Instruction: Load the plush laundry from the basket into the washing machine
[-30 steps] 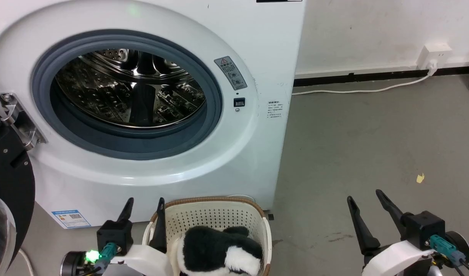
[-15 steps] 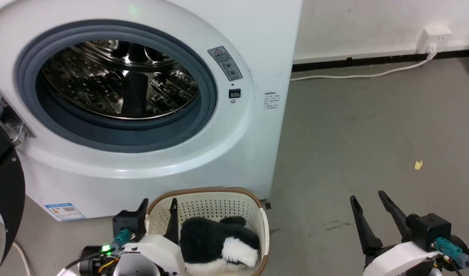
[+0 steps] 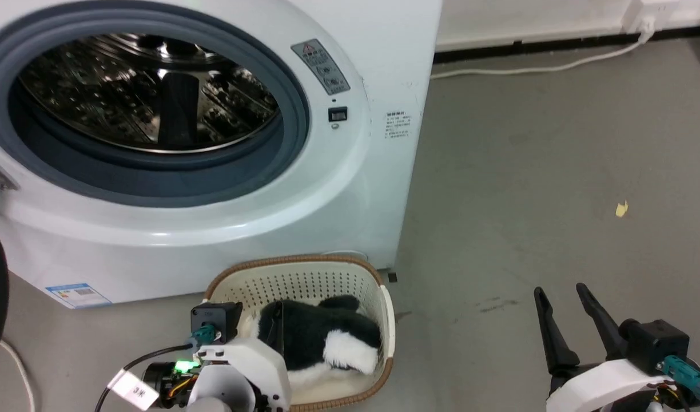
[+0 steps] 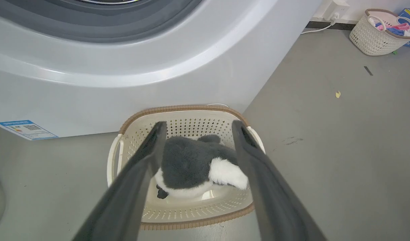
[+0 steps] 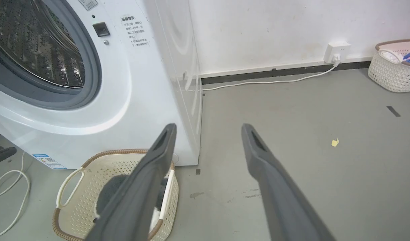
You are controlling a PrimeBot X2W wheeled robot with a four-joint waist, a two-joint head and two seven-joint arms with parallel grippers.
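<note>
Left end effector (image 4: 198,125) has advanced over the basket (image 4: 178,108); wide open, empty, flanking the plush laundry (image 4: 188,160); grasp judged next; right end effector (image 3: 560,289) open, empty.

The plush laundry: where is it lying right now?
In the head view, the plush laundry lies inside the basket at the bottom centre, in front of the washing machine, with the open left pincer poised above it.

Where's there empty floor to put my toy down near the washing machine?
The grey floor right of the washing machine, back to the wall, is mostly bare, with a yellow scrap and a white cord near the wall. Crowded in front of the washer: the basket holds the plush toy and the open left gripper points into it.
</note>
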